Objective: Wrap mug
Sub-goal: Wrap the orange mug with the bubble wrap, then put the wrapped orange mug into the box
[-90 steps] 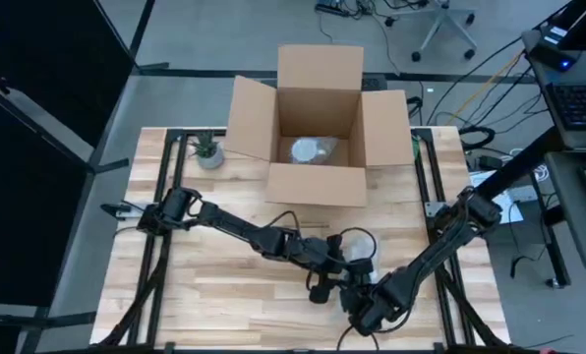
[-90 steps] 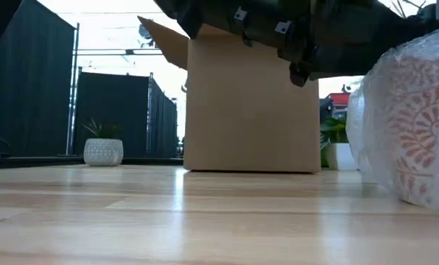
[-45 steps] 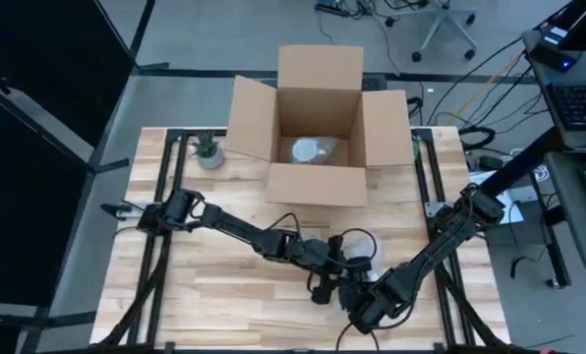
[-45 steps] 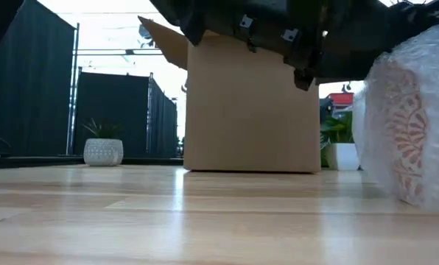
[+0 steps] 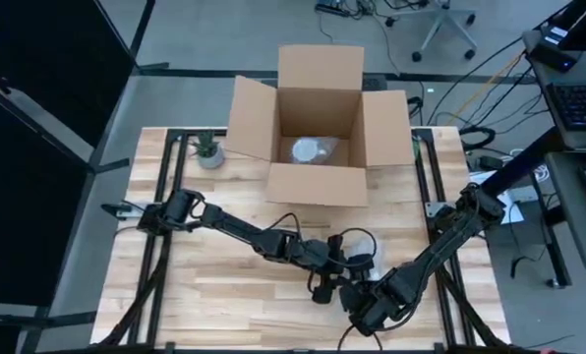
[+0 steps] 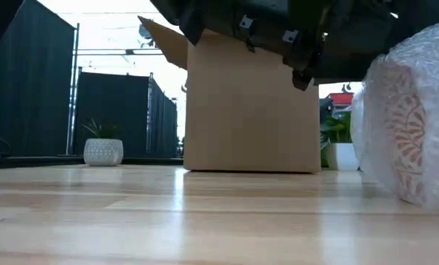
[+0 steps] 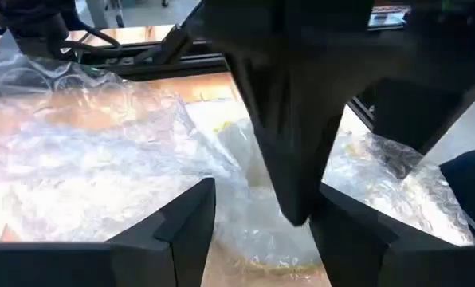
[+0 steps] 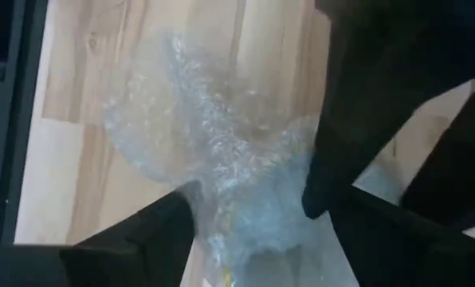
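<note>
The mug [image 6: 415, 125], swathed in bubble wrap [image 7: 86, 151], sits right of the bench's [image 5: 224, 285] middle, between both hands. The left hand [image 5: 357, 267] and right hand [image 5: 364, 295] crowd it; whether either is clenched, I cannot tell.

Both arms are matte black, built of slim jointed links with rounded housings at the joints; a thin black cable loops loose by the left arm [image 5: 244, 228]; the right arm [image 5: 440, 246] has the same dark finish. In the low view, small pale bolts dot a dark housing; each wrist view shows blunt, wedge-shaped black fingers.
</note>
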Controlling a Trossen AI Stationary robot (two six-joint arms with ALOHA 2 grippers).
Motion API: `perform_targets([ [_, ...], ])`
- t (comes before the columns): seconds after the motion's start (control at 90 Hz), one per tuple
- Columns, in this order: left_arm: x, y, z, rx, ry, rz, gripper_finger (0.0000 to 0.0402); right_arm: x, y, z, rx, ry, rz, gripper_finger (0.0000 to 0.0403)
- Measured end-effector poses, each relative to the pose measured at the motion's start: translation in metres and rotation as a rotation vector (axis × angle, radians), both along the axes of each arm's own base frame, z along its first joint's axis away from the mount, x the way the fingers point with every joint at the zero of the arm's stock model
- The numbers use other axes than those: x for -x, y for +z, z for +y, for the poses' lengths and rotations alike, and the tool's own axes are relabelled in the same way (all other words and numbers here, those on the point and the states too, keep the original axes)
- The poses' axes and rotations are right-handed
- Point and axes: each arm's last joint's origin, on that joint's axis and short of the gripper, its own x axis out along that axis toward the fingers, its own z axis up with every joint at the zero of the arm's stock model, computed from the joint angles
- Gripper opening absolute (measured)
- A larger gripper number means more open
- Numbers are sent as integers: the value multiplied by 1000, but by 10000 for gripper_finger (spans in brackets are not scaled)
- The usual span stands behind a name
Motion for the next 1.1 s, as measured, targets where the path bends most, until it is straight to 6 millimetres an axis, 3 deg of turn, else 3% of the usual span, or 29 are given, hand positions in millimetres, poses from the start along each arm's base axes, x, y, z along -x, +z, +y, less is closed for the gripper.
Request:
perform_targets([
  [0.3, 0, 0, 0, 4, -7, -3, 183, 14, 1, 7, 20, 9, 24, 258],
  [0.789, -1, 0, -1, 11, -11, -16, 183, 40, 47, -8, 38, -35, -179, 258],
  [1.1, -1, 0, -1, 14, -17, -16, 183, 70, 43, -24, 76, -128, -219, 258],
])
